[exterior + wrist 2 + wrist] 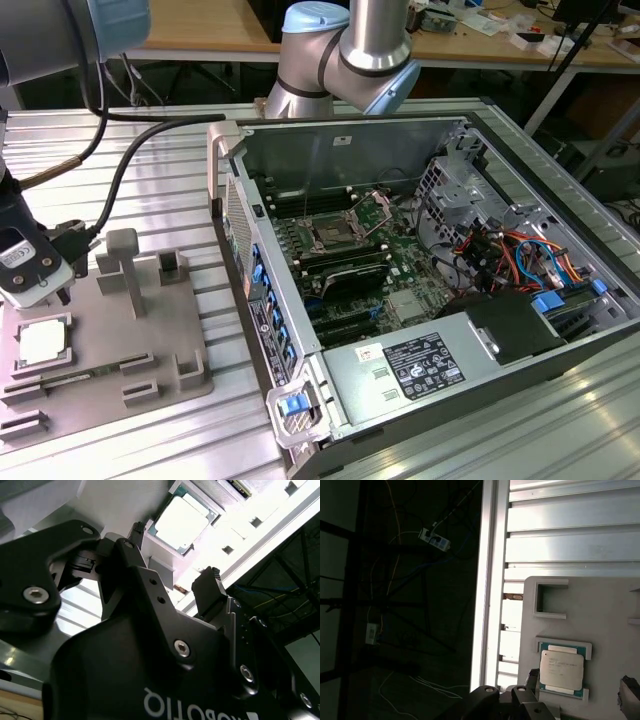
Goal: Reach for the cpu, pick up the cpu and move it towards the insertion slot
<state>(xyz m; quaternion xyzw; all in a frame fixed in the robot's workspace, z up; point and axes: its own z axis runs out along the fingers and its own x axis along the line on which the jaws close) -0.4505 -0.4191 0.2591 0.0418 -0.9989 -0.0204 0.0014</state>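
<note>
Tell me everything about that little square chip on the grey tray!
The cpu is a small flat square chip with a pale silvery metal top and a thin greenish edge. It lies flat, top up, on the grey tray between low raised blocks. The gripper hangs over it, jaws open on either side, not touching it.

A grey plastic tray [150,345] with raised blocks [122,262] lies on the ribbed aluminium tabletop [170,170], to the exterior view's left of an open computer case [340,145]. Inside the case are a green motherboard [405,265], a labelled power supply [400,370] and red, blue and orange cables [505,255]. Wooden desks [200,25] stand behind.
</note>
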